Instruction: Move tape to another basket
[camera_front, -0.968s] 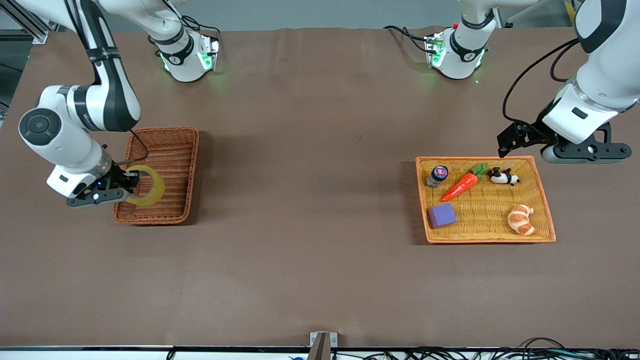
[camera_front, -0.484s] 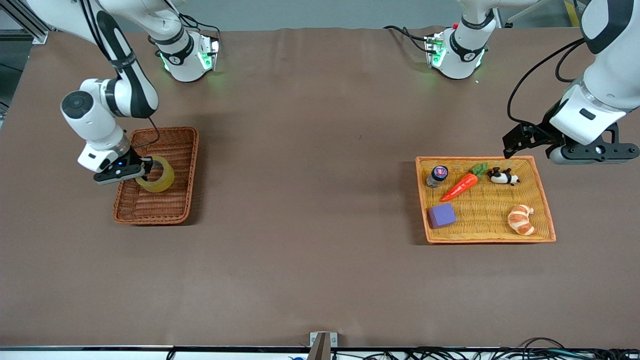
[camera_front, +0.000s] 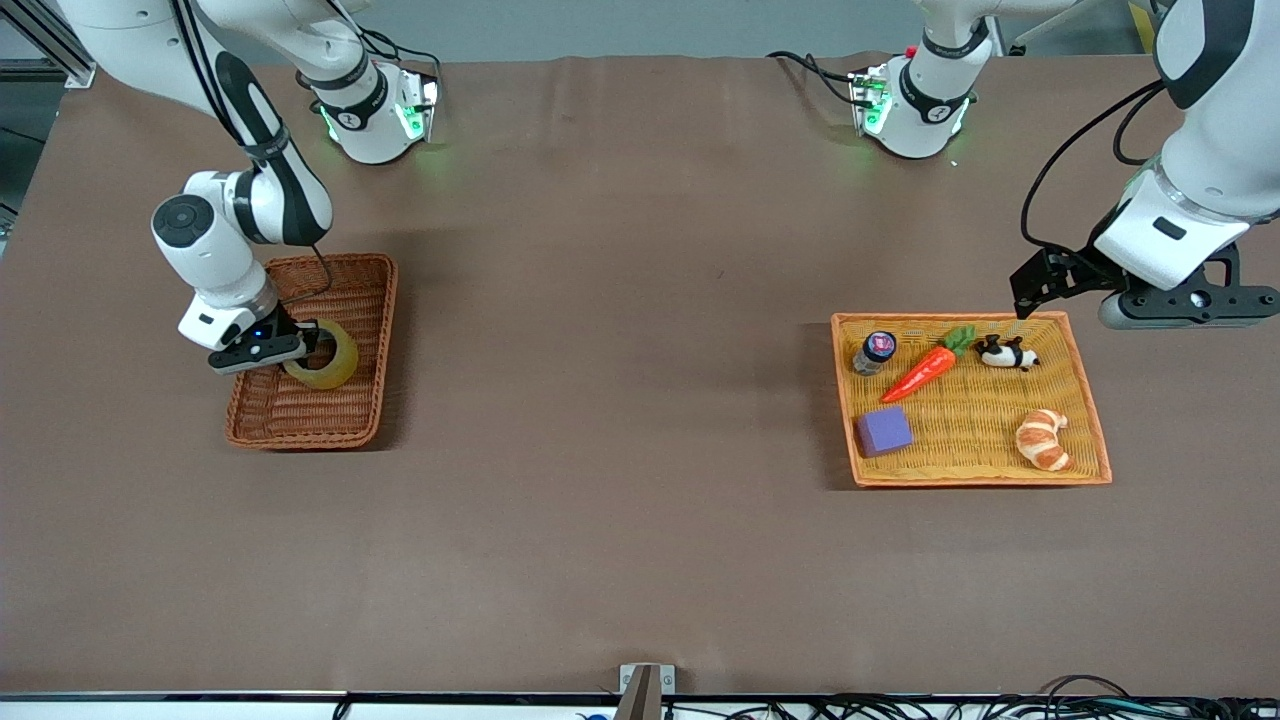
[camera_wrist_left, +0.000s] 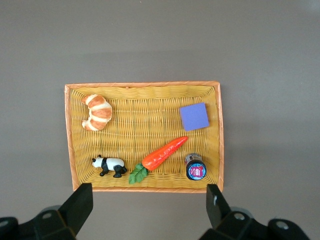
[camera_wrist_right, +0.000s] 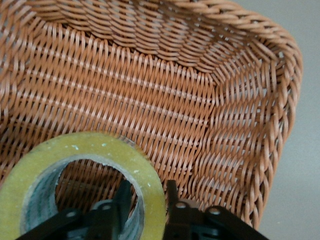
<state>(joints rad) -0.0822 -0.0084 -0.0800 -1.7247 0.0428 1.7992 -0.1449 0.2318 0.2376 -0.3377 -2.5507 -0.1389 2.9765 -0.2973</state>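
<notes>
The tape (camera_front: 328, 358) is a yellowish roll with a grey core, lying flat low inside the reddish-brown wicker basket (camera_front: 383, 330) at the right arm's end of the table. My right gripper (camera_front: 300, 347) is opening to let go of the tape, one finger inside the ring and one outside. In the right wrist view the tape (camera_wrist_right: 95, 150) sits between the fingers (camera_wrist_right: 172, 192) of that gripper (camera_wrist_right: 147, 200), over the basket's woven floor (camera_wrist_right: 125, 90). My left gripper (camera_front: 1030, 285) is open and empty, over the table just past the tray's farther rim.
The flat orange-yellow tray (camera_front: 980, 480) at the left arm's end holds a carrot (camera_front: 925, 372), a panda toy (camera_front: 1005, 353), a croissant (camera_front: 1042, 440), a purple block (camera_front: 884, 430) and a small jar (camera_front: 876, 350). The left wrist view shows the tray (camera_wrist_left: 145, 85) past the left gripper (camera_wrist_left: 148, 200).
My right gripper has carried the tape down into the basket and toward its middle. My left arm has barely shifted.
</notes>
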